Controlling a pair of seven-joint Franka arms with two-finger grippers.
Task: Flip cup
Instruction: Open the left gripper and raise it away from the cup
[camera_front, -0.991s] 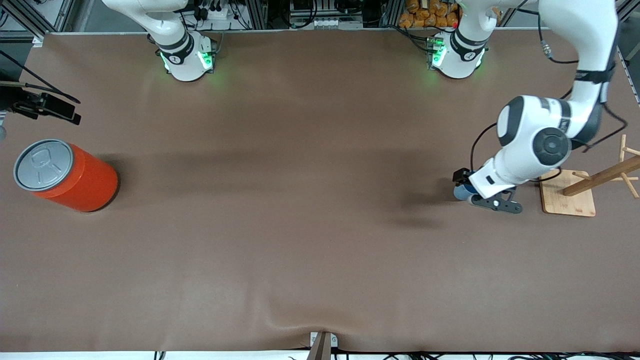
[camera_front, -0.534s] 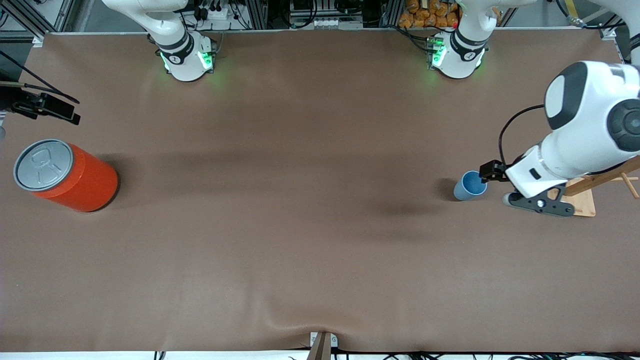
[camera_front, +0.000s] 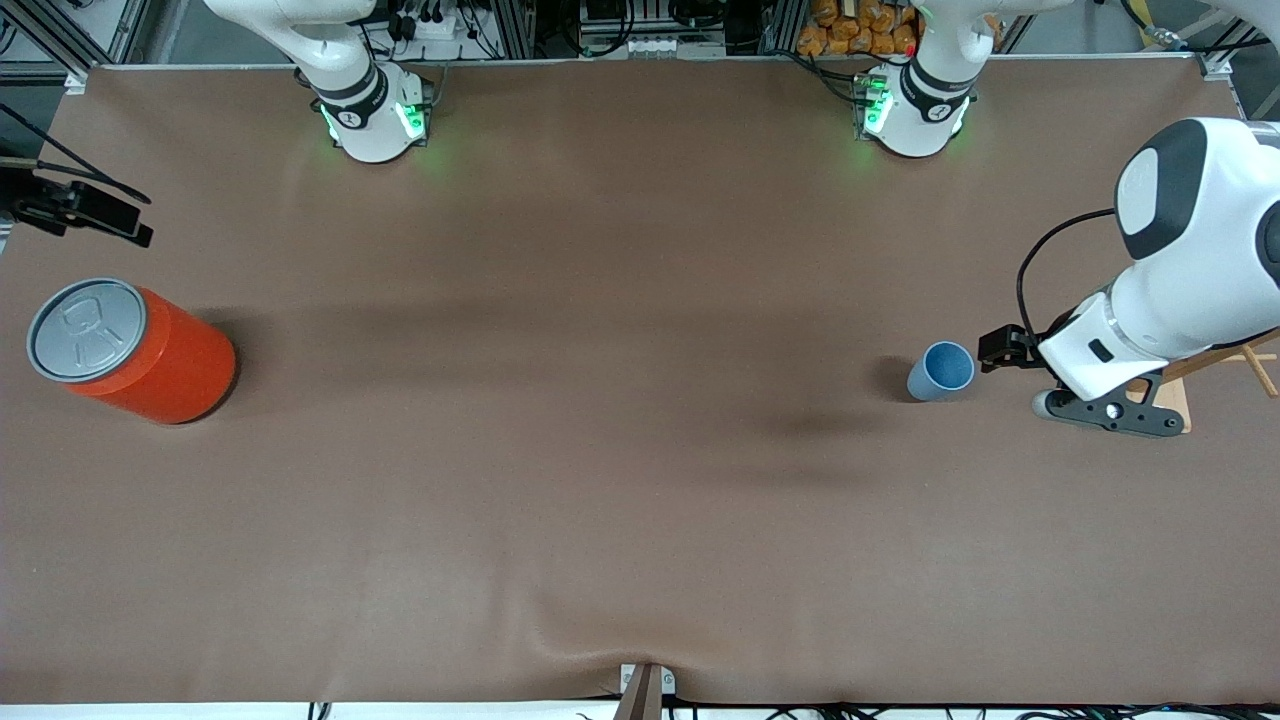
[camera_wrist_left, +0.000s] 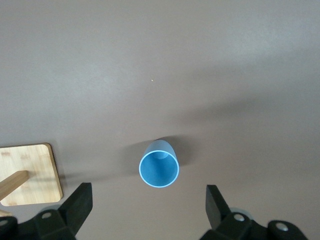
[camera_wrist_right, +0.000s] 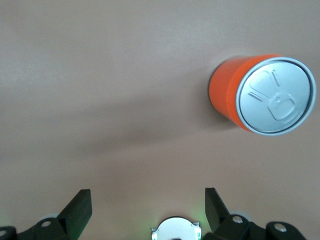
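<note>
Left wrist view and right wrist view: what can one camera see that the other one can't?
Only the left wrist view shows the cup, standing upright with its blue inside facing up, and the corner of a wooden stand beside it. The open left gripper is above the table near the cup, not touching it.

Only the right wrist view shows the orange can with its grey pull-tab lid, and the open right gripper waiting high over the table, holding nothing.

Both show the brown table and a pair of black fingers spread wide.
</note>
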